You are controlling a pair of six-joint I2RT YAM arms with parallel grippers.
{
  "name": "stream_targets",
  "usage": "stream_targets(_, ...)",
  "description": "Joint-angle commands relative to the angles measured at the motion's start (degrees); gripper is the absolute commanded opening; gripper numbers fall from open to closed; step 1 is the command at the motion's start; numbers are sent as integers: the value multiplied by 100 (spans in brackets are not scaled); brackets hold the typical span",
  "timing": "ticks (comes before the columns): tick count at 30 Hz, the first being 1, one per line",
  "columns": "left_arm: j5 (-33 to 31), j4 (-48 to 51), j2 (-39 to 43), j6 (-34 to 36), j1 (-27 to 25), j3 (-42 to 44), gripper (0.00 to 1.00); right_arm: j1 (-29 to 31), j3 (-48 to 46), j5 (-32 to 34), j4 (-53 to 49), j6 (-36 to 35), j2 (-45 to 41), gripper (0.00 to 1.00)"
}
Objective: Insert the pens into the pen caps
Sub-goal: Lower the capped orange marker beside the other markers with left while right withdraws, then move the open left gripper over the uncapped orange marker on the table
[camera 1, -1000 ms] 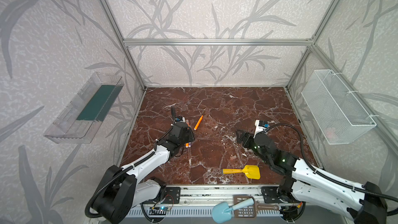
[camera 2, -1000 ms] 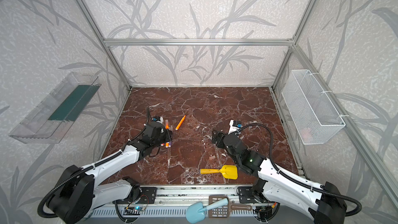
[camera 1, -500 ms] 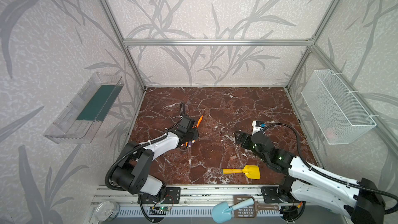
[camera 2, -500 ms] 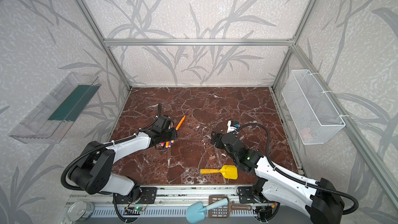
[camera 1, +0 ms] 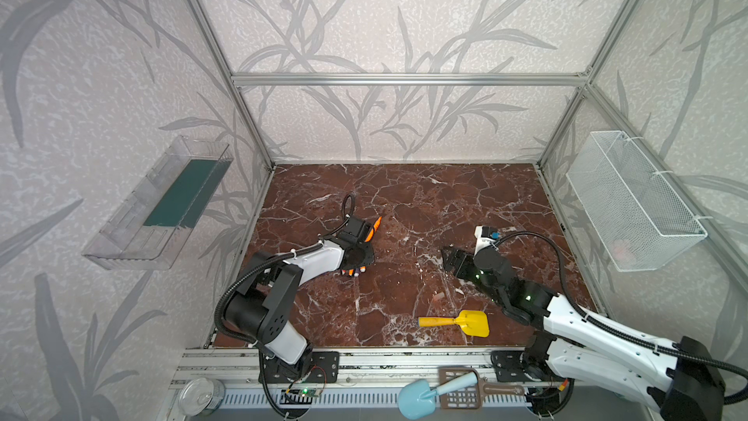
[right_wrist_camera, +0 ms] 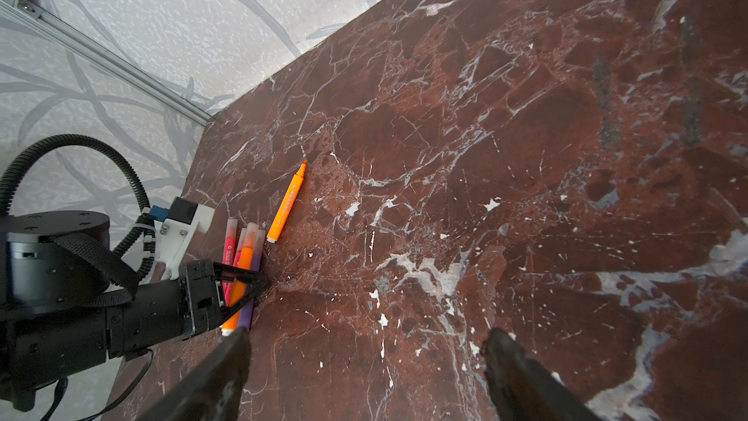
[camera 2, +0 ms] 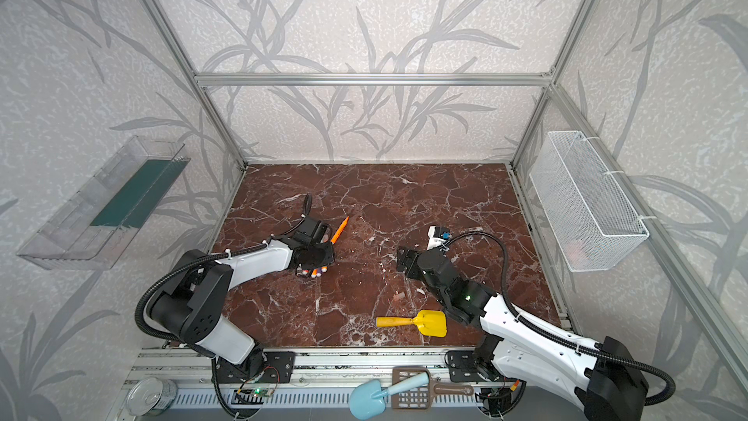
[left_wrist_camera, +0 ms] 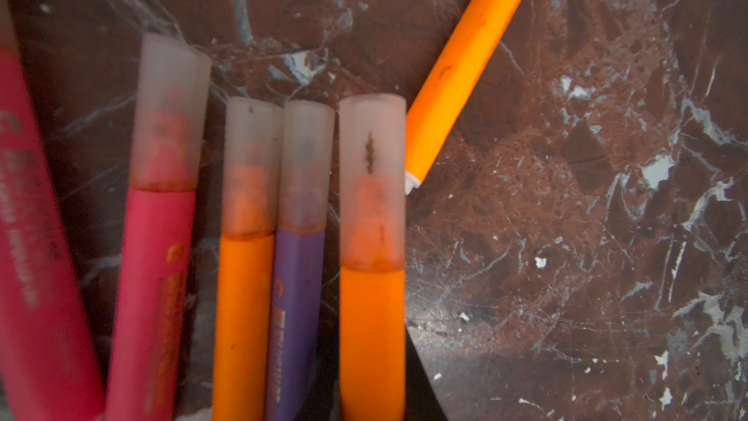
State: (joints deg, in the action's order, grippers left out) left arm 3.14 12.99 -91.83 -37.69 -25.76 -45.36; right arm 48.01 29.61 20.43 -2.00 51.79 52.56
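Looking down in both top views, you had the left gripper (camera 1: 358,263) (camera 2: 319,257) lying over the capped pens (camera 1: 352,272) (camera 2: 313,272), just beside the loose orange pen (camera 1: 374,226) (camera 2: 340,229) on the worktop (camera 1: 445,196). Its jaws were together. The right gripper (camera 1: 451,261) (camera 2: 404,263) sat well apart from the loose orange pen. A loose pen cap (camera 1: 439,297) and the yellow shovel (camera 1: 471,322) lay farther from it again.

In the left wrist view, four frosted pen caps (left_wrist_camera: 372,180) sat on a pink, two orange and a purple pen. The loose orange pen's (left_wrist_camera: 465,62) blunt end lay just beside the outermost; touching or not, you couldn't tell.

In the right wrist view, the right gripper's (right_wrist_camera: 368,334) jaws stood wide apart over bare worktop, gripping nothing. The loose orange pen (right_wrist_camera: 287,202) lay uncapped beside the bundle.
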Motion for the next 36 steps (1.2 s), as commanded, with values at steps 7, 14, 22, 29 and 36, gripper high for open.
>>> stream_targets(7,-163,362,-42,-30,16,-128,31,-46,-112,58,6,-7,-288,89)
stream_targets(14,-164,315,125,79,4,-97,33,-54,-176,58,37,12,-327,89)
stream_targets(22,-754,511,927,358,-112,-56,40,-99,-114,92,-61,-144,-397,89)
stream_targets(29,-1261,549,1719,189,-402,-340,49,-601,164,227,-729,-739,-796,91)
stream_targets(36,-1624,-191,785,811,-389,-828,52,-1496,124,728,-1447,-1716,-1254,97)
